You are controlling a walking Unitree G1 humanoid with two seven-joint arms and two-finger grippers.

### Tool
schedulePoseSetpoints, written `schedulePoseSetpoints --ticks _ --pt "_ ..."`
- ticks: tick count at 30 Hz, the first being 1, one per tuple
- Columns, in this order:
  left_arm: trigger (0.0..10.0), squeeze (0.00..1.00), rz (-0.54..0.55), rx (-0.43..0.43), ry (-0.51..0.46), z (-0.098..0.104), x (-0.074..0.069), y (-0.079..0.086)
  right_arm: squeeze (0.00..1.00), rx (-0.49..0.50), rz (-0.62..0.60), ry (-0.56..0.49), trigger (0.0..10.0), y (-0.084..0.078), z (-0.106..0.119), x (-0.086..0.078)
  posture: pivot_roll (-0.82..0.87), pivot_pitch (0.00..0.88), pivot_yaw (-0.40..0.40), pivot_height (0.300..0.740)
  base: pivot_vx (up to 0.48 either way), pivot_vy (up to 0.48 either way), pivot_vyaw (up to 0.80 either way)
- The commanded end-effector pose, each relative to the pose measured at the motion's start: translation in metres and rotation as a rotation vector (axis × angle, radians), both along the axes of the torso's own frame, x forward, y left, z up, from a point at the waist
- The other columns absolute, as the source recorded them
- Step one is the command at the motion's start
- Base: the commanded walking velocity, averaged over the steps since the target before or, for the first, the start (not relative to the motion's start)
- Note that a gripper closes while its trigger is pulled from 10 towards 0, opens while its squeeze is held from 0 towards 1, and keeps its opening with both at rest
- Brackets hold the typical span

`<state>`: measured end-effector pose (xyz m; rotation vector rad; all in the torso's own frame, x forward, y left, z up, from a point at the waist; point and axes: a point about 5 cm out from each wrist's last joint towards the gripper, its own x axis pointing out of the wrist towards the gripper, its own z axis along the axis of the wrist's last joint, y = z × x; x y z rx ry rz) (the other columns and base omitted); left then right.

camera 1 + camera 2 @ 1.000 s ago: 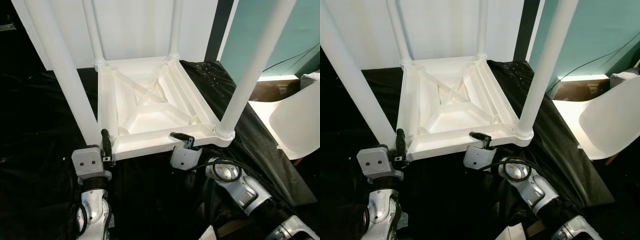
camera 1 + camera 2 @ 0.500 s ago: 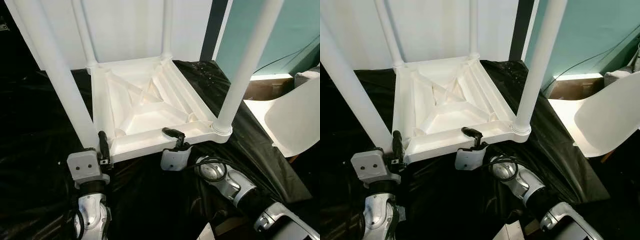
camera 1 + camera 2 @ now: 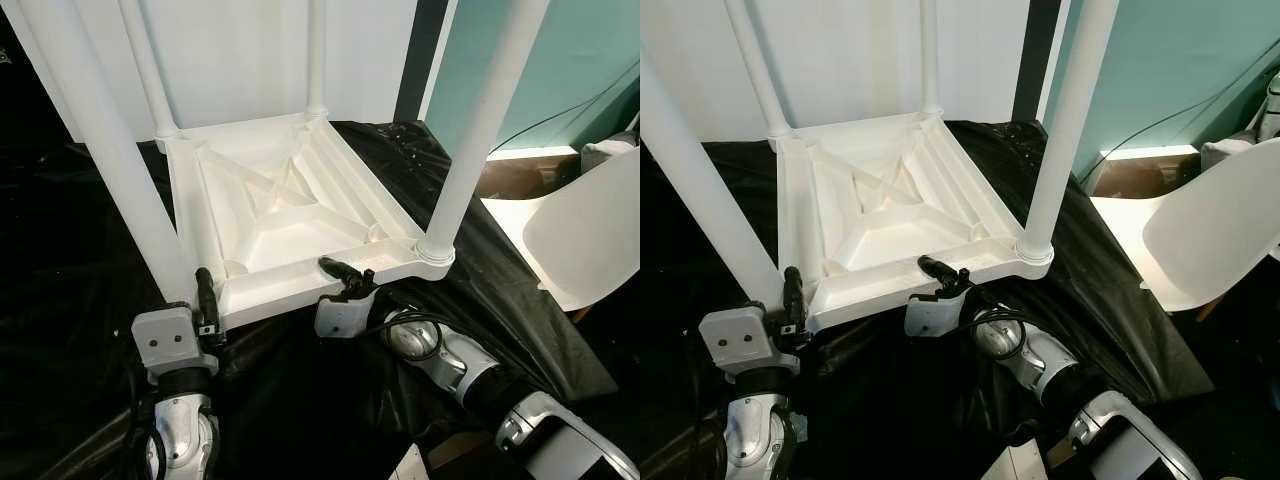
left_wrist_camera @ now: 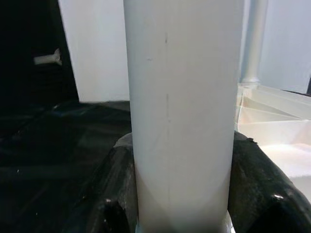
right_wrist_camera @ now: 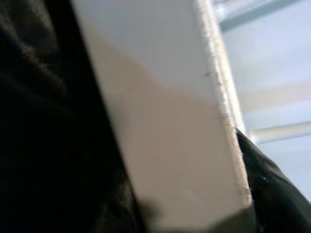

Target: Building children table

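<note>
Now | left gripper [image 4: 182, 213] clamps table leg [image 4: 182, 107] | right gripper [image 3: 345, 275] pinches upturned tabletop [image 3: 290, 205] rim

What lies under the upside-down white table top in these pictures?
A black sheet spreads out beneath the table top on every visible side. Whatever supports the sheet underneath is covered, so it cannot be seen.

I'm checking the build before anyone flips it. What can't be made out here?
- Leg tops: cut off by the upper edge in both eye views.
- Tabletop face: turned down against the black sheet.
- Right gripper far finger: hidden behind the tabletop's rim in the right wrist view.
</note>
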<state>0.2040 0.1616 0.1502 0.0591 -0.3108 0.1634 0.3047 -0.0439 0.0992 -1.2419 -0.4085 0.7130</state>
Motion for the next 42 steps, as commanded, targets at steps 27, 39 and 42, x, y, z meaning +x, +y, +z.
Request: schedulePoseSetpoints --ticks 27,39,42 --pt "10.0 0.00 -0.193 0.024 -0.147 0.023 -0.031 -0.015 0.00 0.111 -0.076 -0.013 0.0 -0.002 0.014 0.010 0.06 0.000 -0.017 0.740 0.000 0.000 0.00" --pt "10.0 0.00 -0.099 0.179 0.033 -0.022 -0.057 0.003 0.00 0.130 -0.104 0.006 0.0 -0.004 0.014 0.011 0.05 0.000 -0.012 0.740 0.000 0.000 0.00" --pt "10.0 0.00 -0.050 0.169 0.042 -0.023 -0.057 0.008 0.00 0.131 -0.103 0.008 0.0 -0.004 0.014 0.011 0.05 0.000 -0.012 0.740 0.000 0.000 0.00"
